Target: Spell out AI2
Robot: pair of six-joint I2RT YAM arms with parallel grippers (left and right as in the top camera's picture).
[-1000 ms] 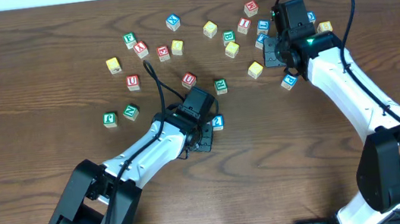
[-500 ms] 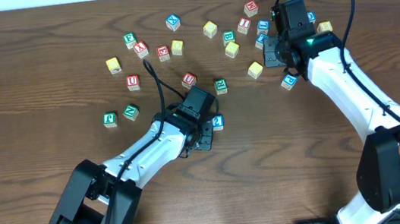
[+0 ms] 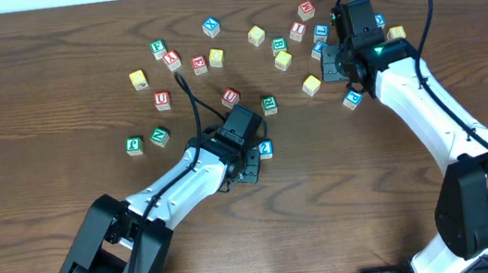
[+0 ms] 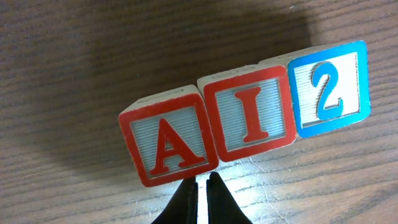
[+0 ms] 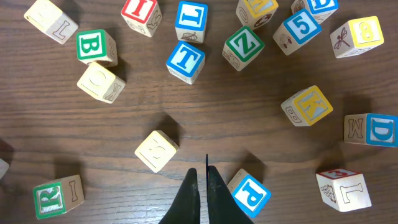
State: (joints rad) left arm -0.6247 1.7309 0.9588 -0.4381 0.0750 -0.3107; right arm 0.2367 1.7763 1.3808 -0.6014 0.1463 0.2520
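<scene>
Wooden cube with a red A (image 4: 166, 144) touches the red-I wooden cube (image 4: 252, 116), whose other side touches the blue-2 wooden cube (image 4: 328, 88). Left gripper (image 4: 202, 185), pressed together and empty, is just beside the I cube; right gripper (image 5: 202, 177), also pressed together, is well apart from it.

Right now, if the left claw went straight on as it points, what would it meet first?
Probably the A block, near its seam with the I block. The shut left claw sits just short of it; whether the tips are at block height is unclear.
</scene>
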